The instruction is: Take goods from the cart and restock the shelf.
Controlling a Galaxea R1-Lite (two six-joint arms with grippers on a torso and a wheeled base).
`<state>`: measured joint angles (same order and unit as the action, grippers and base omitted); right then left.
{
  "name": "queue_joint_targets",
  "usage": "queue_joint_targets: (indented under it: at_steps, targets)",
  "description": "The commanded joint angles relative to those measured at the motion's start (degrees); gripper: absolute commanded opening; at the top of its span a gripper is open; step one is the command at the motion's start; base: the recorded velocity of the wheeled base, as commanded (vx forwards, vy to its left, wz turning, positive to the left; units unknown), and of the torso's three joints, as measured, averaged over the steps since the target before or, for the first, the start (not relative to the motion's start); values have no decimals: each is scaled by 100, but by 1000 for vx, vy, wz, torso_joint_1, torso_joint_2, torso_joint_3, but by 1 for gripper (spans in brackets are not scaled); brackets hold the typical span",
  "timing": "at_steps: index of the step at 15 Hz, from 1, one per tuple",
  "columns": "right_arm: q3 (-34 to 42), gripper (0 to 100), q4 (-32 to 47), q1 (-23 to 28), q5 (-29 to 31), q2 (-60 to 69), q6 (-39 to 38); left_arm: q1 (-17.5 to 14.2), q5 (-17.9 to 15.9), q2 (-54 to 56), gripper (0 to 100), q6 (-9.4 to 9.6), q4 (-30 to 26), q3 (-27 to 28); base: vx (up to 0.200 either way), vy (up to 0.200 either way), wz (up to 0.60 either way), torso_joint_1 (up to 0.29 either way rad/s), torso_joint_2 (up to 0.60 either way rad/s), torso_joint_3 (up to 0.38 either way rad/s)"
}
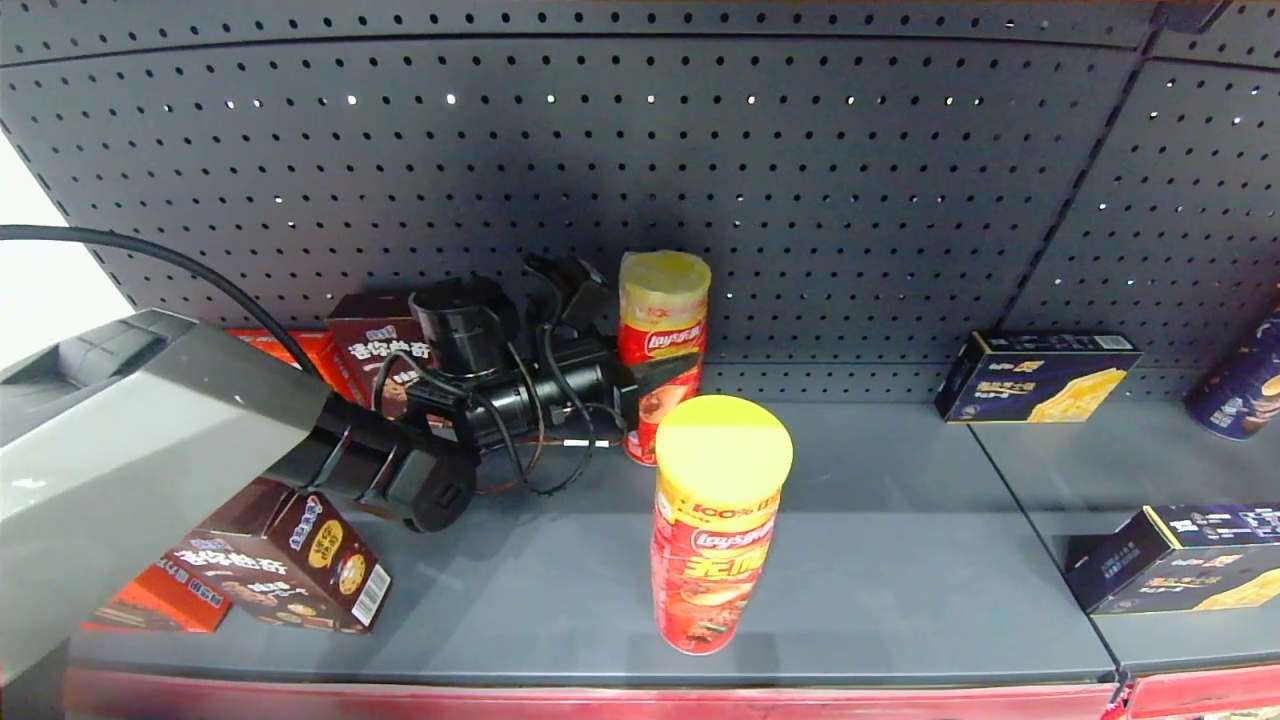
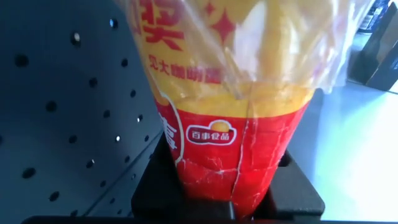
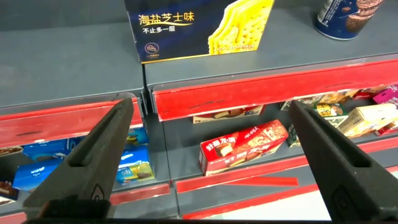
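Red cardboard crisp tube with yellow lid [image 1: 662, 335]: upright at the back edge of the grey shelf [image 1: 900, 560], base hidden from me. My left gripper [image 1: 645, 388] pinches its lower body, arm level from the left edge. Matching second tube [image 1: 715, 520]: mid-shelf, open room to its right. My right gripper [image 3: 211, 106]: spread wide, facing a red shelf-front rail [image 3: 261, 87].

Brown cookie box [image 1: 290, 560] left front; navy cracker box [image 1: 1040, 375] right (far back).
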<state>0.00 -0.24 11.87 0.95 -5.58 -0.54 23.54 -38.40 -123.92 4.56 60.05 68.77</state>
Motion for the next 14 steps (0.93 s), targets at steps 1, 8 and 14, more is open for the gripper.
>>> queue_joint_targets:
  at_steps: [1, 8, 14]
  targets:
    - [0, 100, -2, -1, -7, -13, 1, 1, -1, -27, 100, 1, -2, -12, 0, 0, 0, 0, 0, 0]
    - [0, 100, -2, -1, -7, -13, 1, -25, -10, 175, 100, -104, -345, -162, 0, 0, 0, 0, 0, 0]
    - [0, 100, -2, -1, 2, -13, 1, -7, 8, 544, 100, -113, -1285, 40, 0, 0, 0, 0, 0, 0]
